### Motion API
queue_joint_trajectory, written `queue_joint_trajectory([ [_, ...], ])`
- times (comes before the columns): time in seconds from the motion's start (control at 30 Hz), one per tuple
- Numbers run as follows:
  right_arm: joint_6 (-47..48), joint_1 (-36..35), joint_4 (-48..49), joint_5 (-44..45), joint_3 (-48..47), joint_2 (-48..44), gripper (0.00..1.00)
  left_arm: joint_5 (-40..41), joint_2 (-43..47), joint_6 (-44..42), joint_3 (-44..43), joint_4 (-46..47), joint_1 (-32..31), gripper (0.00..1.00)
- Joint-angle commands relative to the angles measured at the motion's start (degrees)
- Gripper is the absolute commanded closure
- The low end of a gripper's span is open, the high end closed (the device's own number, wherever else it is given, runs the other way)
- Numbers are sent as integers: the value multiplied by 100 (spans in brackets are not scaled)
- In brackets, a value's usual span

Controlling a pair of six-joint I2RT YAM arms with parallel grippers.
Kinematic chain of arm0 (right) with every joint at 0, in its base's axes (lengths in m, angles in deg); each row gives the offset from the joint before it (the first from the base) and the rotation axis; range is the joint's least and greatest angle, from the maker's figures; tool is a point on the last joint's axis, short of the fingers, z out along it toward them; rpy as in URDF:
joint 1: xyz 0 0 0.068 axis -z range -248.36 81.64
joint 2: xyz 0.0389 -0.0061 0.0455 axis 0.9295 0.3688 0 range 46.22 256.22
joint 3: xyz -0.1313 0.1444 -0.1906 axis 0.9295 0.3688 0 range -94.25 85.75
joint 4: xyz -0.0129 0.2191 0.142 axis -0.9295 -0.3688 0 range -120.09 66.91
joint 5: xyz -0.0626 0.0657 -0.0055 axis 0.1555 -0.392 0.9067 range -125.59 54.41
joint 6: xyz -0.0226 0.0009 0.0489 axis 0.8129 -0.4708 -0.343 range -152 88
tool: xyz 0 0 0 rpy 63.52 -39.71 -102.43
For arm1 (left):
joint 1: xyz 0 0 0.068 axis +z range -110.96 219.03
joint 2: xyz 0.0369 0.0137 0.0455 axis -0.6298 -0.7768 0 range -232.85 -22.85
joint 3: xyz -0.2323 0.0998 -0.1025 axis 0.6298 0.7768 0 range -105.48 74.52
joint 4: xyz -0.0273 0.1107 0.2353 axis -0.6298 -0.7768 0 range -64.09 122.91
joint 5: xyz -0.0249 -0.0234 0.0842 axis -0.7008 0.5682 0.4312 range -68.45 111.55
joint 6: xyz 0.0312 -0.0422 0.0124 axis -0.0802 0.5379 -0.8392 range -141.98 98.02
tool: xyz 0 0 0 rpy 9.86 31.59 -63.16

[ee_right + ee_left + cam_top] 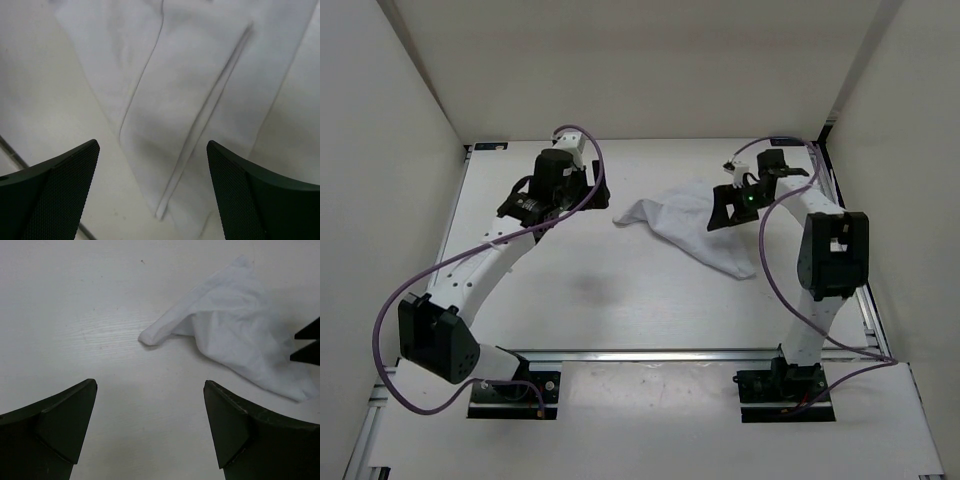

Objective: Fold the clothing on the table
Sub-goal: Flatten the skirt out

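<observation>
Fabric first: thin white soft fabric piece [685, 225] lying crumpled on matte white rectangular tabletop [620, 300], right of centre, toward far side. One end tapering into rolled point facing left arm; opposite end trailing nearward. Directly above fabric's right part, right gripper [152, 145] hanging with fingers spread wide, clasping nothing, long creases showing beneath; contact with fabric unclear. Over bare tabletop just beside rolled point, left gripper [150, 385] hovering, fingers spread wide, empty.
</observation>
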Motion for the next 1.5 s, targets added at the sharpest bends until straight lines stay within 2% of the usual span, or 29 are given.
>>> queue_joint_trajectory([
  [0.0, 64, -23, 447, 245, -756, 428, 7, -46, 535, 217, 87, -349, 58, 1],
  [0.17, 90, -5, 218, 323, -2485, 1772, 8, -12, 747, 497, 281, -473, 23, 1],
  [0.3, 72, -5, -159, 70, -3499, 2486, 9, 93, 809, 603, 237, -675, -47, 1],
  [0.63, 116, -225, -80, -221, -3130, 2424, 14, 129, 975, 735, 263, -851, 14, 2],
  [0.8, 256, -286, -194, -177, -3376, 2469, 16, 147, 1212, 946, 587, -790, -12, 1],
  [1.0, 371, -295, -124, -28, -3017, 2486, 17, 156, 1424, 982, 676, -939, -38, 1],
  [1.2, 521, -400, -195, -45, -2797, 2469, 31, 129, 1617, 990, 764, -1036, 57, 1],
  [1.3, 521, -427, -195, -28, -2752, 2434, 49, 173, 1670, 955, 720, -1106, 58, 2],
  [1.33, 547, -453, -186, -54, -2761, 2425, 60, 173, 1722, 955, 738, -1124, 67, 1],
  [1.37, 538, -454, -221, -45, -2805, 2416, 67, 190, 1757, 973, 764, -1132, 67, 1],
  [1.47, 521, -436, -378, -124, -3050, 2363, 82, 173, 1837, 990, 861, -1133, 111, 1],
])
